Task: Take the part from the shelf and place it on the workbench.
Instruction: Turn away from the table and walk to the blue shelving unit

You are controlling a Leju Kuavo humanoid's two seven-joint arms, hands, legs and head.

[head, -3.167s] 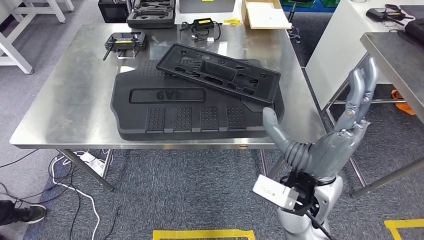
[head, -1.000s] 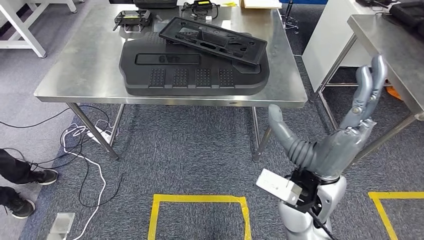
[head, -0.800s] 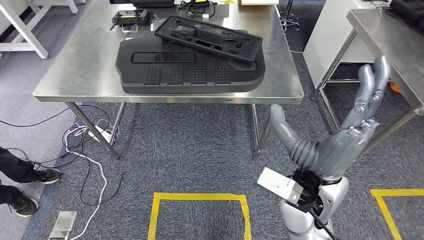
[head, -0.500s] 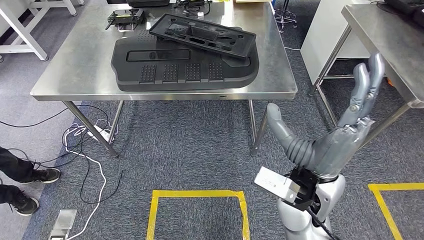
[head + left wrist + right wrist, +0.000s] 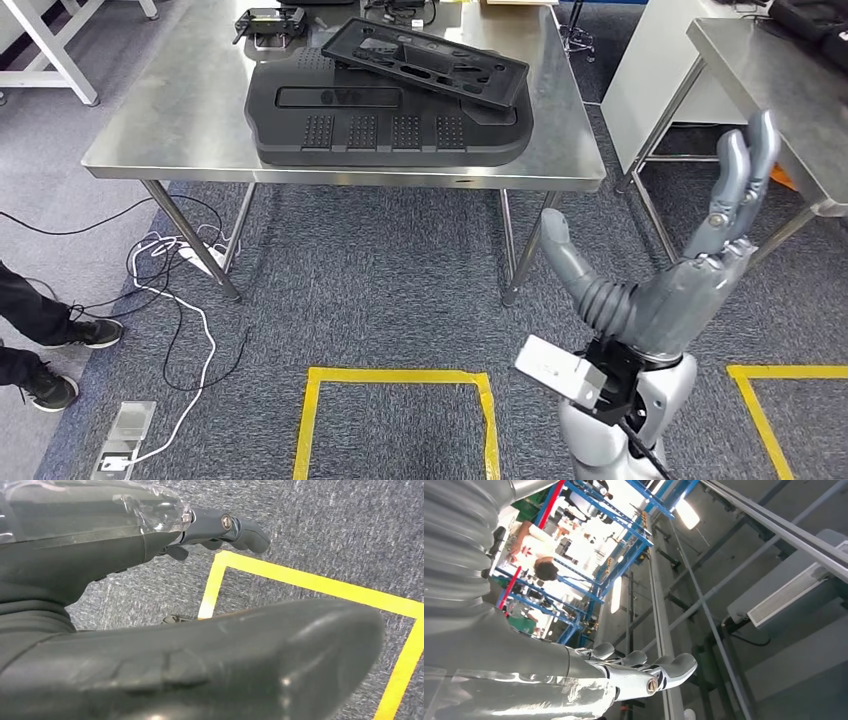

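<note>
Across the last few seconds my whole head view has slid — the stainless-steel bench (image 5: 190, 120) has shrunk toward the top of the frame and more grey carpet and yellow floor tape (image 5: 395, 378) has come in below, so I read that as the robot backing off, not the things moving. The large black moulded panel (image 5: 385, 125) lies flat on the bench as before, with the flatter black tray-like part (image 5: 435, 62) resting across its far edge, tilted. My right hand (image 5: 690, 270) stays raised beside the bench, well apart from both pieces, fingers (image 5: 740, 170) straight and spread wide, holding nothing. My left hand (image 5: 220, 527) hangs over the carpet, fingers open and extended with nothing in them. I judge the placing done — the robot seems free to leave.
</note>
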